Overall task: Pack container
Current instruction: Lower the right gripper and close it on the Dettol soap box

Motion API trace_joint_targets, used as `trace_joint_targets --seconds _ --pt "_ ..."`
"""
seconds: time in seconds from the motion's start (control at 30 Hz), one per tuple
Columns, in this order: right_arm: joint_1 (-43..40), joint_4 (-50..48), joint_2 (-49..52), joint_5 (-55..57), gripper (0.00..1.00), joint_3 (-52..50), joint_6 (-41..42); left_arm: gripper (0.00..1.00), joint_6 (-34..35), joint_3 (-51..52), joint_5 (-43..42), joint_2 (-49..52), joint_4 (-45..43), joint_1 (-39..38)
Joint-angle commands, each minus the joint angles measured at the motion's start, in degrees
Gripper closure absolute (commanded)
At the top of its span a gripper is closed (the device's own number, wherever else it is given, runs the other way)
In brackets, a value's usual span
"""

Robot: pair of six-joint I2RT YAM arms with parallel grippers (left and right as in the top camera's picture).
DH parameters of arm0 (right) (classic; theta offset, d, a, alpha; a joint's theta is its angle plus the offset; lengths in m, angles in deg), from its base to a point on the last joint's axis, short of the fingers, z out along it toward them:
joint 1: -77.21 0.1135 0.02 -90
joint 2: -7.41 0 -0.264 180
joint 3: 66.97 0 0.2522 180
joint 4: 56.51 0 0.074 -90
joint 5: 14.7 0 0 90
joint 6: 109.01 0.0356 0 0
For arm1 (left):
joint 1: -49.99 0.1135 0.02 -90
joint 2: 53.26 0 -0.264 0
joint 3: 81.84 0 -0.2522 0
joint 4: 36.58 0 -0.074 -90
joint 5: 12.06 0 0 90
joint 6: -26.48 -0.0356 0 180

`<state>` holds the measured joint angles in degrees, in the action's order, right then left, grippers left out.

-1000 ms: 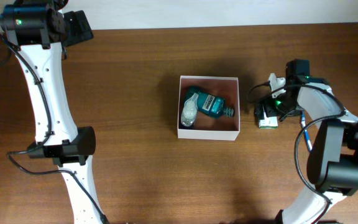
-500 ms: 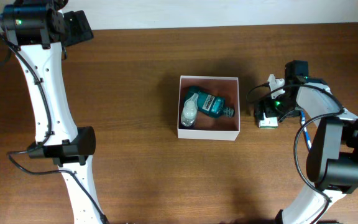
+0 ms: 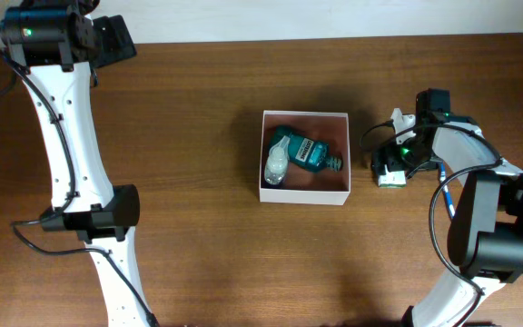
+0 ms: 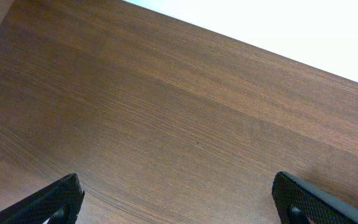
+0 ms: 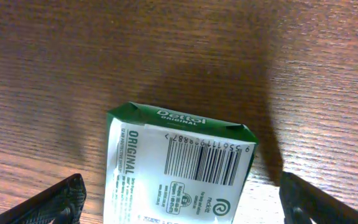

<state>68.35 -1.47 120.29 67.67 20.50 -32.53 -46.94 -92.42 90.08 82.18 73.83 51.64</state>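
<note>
The container [image 3: 304, 194], a square white-walled box with a pinkish-brown inside, sits mid-table and holds a teal mouthwash bottle [image 3: 302, 152] and a small clear bottle [image 3: 276, 164]. To its right a green-white Dettol soap packet [image 3: 389, 177] lies on the table; in the right wrist view it [image 5: 179, 168] fills the space between the fingers. My right gripper [image 5: 180, 202] is open, low over the packet, fingers apart on either side, not touching. My left gripper [image 4: 180, 202] is open and empty over bare wood at the far left back corner.
The brown wooden table [image 3: 198, 227] has a white back edge [image 4: 291, 25]. The left arm [image 3: 71, 163] stretches along the left side. The right arm [image 3: 488, 227] and its cables stand at the right.
</note>
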Motion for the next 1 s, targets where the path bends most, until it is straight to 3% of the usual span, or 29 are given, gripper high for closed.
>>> trace_joint_targets --seconds 0.0,0.97 --pt "-0.2 -0.3 0.9 -0.7 0.06 -1.0 0.2 0.01 0.7 0.2 -0.4 -1.2 0.0 0.1" --pt "1.5 -2.5 0.9 2.8 0.06 -2.1 0.5 0.01 0.7 0.2 -0.4 -1.2 0.0 0.1"
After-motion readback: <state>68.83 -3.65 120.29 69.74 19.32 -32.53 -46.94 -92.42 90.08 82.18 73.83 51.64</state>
